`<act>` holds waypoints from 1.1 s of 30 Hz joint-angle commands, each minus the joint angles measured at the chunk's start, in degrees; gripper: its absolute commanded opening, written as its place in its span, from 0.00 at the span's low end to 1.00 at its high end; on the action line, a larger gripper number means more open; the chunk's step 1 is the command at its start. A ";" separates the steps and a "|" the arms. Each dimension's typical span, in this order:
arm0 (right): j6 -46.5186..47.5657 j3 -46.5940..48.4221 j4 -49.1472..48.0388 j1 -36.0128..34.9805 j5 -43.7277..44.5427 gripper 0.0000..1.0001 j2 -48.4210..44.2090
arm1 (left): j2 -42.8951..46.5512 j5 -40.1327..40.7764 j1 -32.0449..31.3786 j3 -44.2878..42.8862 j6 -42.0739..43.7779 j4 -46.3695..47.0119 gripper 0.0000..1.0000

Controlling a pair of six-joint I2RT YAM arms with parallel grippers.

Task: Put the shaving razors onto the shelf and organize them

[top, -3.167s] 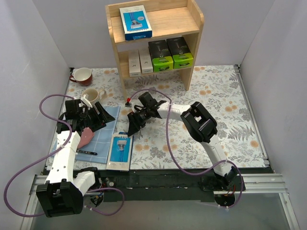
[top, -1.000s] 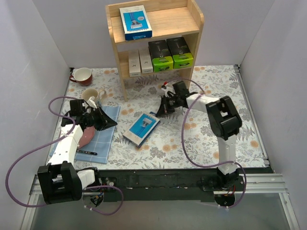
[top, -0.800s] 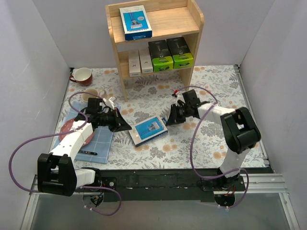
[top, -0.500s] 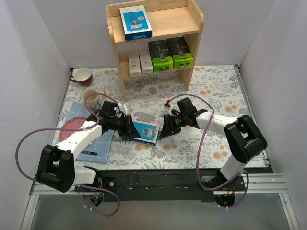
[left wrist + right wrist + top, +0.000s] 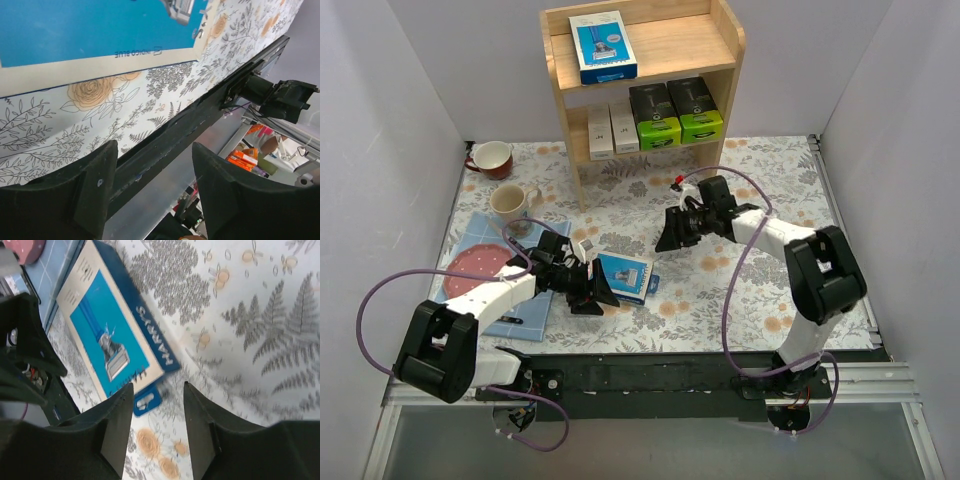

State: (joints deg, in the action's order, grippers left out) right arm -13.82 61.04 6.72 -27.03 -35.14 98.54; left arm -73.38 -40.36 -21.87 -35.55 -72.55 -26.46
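Note:
A flat blue razor pack (image 5: 625, 276) lies on the floral table, held by neither gripper. My left gripper (image 5: 592, 297) is open just left of it, at its near edge; the left wrist view shows the pack (image 5: 90, 30) above the empty gripper (image 5: 155, 147). My right gripper (image 5: 668, 238) is open, up and right of the pack, apart from it. In the right wrist view the pack (image 5: 107, 335) lies beyond the empty gripper (image 5: 158, 386). The wooden shelf (image 5: 675, 45) holds another blue pack (image 5: 602, 47) on top. Its lower tier has two white boxes (image 5: 611, 128) and two black-and-green boxes (image 5: 675, 113).
A red mug (image 5: 492, 158) and a cream mug (image 5: 510, 200) stand at the left. A blue cloth (image 5: 545, 245) carries a pink plate (image 5: 470, 270) and a dark-handled utensil (image 5: 505, 320). Grey walls close both sides. The table's black front rail (image 5: 165, 135) runs close under the left gripper.
The blue pack travelled from the table's near left to its middle. Both grippers closed in on it, then opened. The right has drawn back toward the shelf; the left has slid nearer.

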 commanded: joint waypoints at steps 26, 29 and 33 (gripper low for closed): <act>-2.08 3.21 -2.77 -5.50 -3.63 0.63 8.86 | -13.28 8.37 8.24 -2.51 -11.73 18.02 0.61; -2.70 1.55 -1.27 -3.83 -3.19 0.64 6.41 | -12.14 8.98 8.24 0.11 -13.66 19.16 0.62; -3.58 -2.93 1.97 -1.37 -2.65 0.68 1.40 | -11.34 11.61 8.24 1.62 -15.07 19.69 0.62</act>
State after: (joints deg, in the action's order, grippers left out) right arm -16.62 61.21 5.08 -30.59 -38.44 105.38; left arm -86.54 -32.10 -13.63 -35.66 -85.95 -7.05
